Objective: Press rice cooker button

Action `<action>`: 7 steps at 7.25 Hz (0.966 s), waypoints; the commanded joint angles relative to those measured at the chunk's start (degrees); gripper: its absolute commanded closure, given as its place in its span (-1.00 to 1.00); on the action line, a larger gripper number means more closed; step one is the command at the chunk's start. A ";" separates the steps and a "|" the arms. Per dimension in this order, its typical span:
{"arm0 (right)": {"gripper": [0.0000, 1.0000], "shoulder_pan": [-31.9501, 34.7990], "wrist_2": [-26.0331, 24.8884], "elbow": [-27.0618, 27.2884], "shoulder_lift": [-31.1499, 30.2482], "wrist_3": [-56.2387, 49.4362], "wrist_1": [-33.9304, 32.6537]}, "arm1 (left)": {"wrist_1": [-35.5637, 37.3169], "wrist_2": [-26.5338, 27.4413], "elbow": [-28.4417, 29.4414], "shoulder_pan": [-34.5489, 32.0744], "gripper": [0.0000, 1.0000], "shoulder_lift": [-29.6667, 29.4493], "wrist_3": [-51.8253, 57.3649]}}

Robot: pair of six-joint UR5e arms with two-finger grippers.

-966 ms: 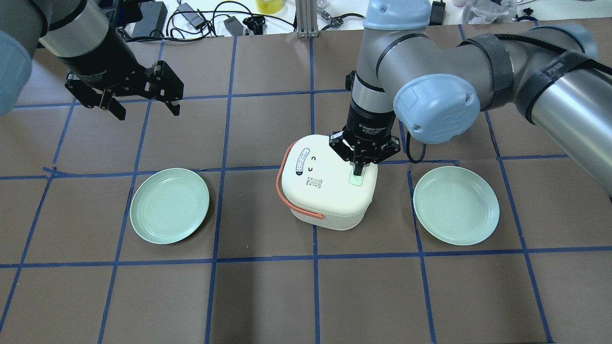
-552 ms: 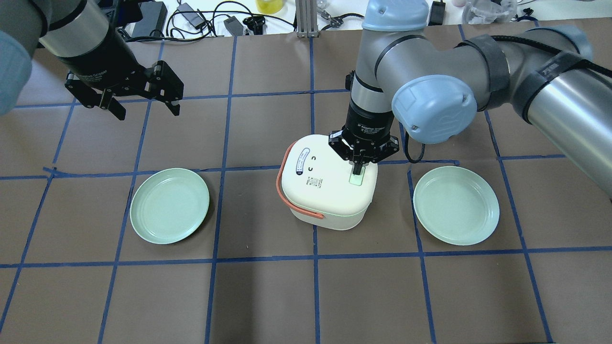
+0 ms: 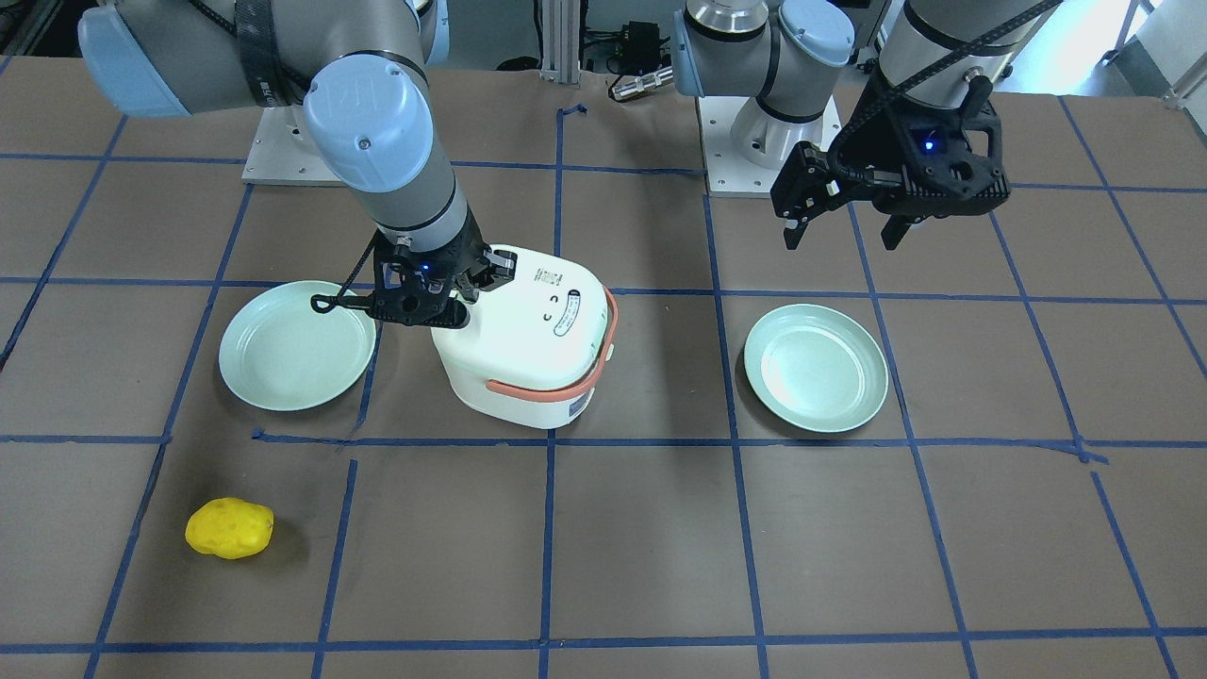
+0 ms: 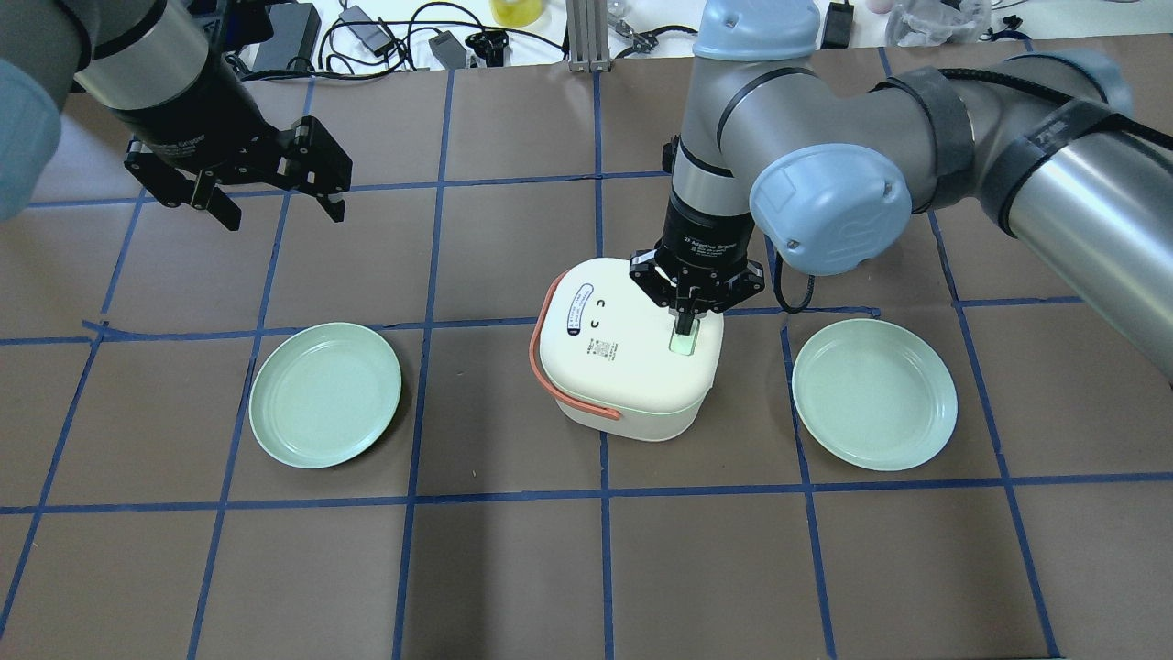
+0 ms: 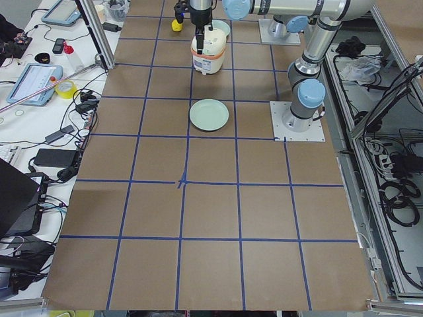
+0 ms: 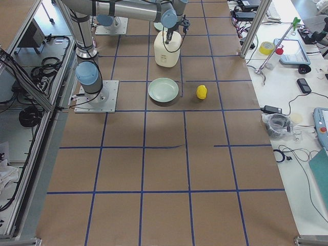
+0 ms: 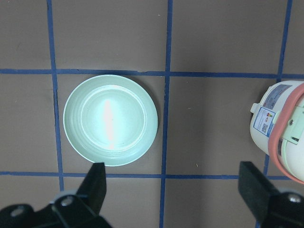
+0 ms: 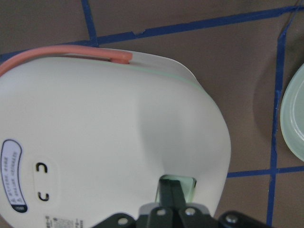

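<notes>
The white rice cooker with a coral handle stands mid-table, between two plates. It also shows in the front view and the right wrist view. Its pale mint button sits near the lid's right edge. My right gripper is shut, pointing straight down, with its closed fingertips on the button. My left gripper is open and empty, held high over the table at the far left, away from the cooker.
A mint-green plate lies left of the cooker and another lies right of it. A yellow lumpy object lies on the far side of the table. Cables and clutter line the table's far edge.
My right gripper has stayed on the button, with only a very slight shift of the arm. The left arm has not moved.
</notes>
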 commanded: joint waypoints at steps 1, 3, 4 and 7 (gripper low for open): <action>-0.21 0.00 -0.92 -2.72 -1.01 2.94 -1.16 | 0.00 0.00 0.00 0.00 -1.00 0.00 0.00; -1.00 -0.09 -2.68 -9.29 -1.19 2.95 -0.47 | 0.00 0.00 0.00 0.00 -1.00 0.00 0.00; -1.00 -0.26 -2.68 -12.46 -1.19 2.86 0.32 | 0.00 0.00 0.00 0.00 -1.00 0.00 0.00; -1.00 -5.07 -6.88 -19.34 -1.19 -2.37 6.02 | 0.00 0.00 0.00 0.00 -1.00 0.00 0.00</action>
